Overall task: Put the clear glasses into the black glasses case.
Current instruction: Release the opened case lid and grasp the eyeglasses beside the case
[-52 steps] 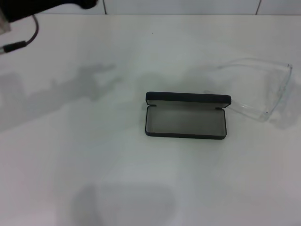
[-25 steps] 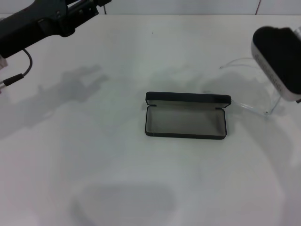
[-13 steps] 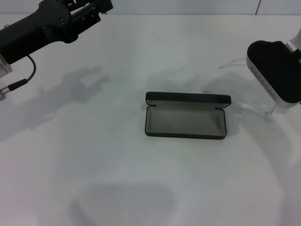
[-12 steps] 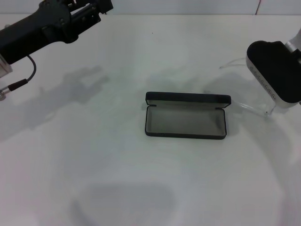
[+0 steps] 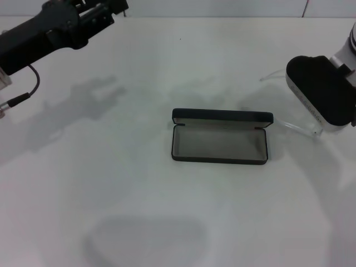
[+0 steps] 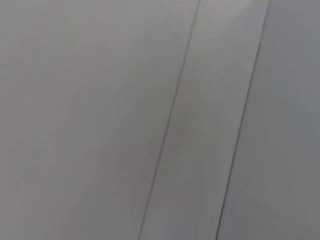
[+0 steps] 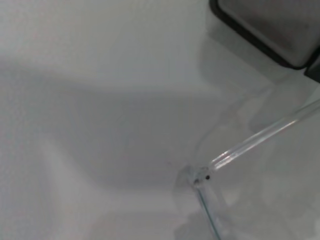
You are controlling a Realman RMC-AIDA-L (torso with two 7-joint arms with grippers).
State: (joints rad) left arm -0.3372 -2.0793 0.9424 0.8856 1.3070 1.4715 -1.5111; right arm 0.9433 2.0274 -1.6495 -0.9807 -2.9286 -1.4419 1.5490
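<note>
The black glasses case lies open at the middle of the white table, grey lining up and lid raised at the back. To its right lie the clear glasses, mostly hidden under my right gripper, which hovers over them. In the right wrist view one clear arm of the glasses and its hinge show close below, with a corner of the case beyond. My left gripper is high at the far left, well away from both.
The white table stretches bare in front of and left of the case. A tiled wall runs along the back edge. The left wrist view shows only a pale surface with thin seams.
My right arm has come in from the right edge and moved over the clear glasses, shifting slightly left. The left arm swung in at the top left. Case and glasses have not moved.
</note>
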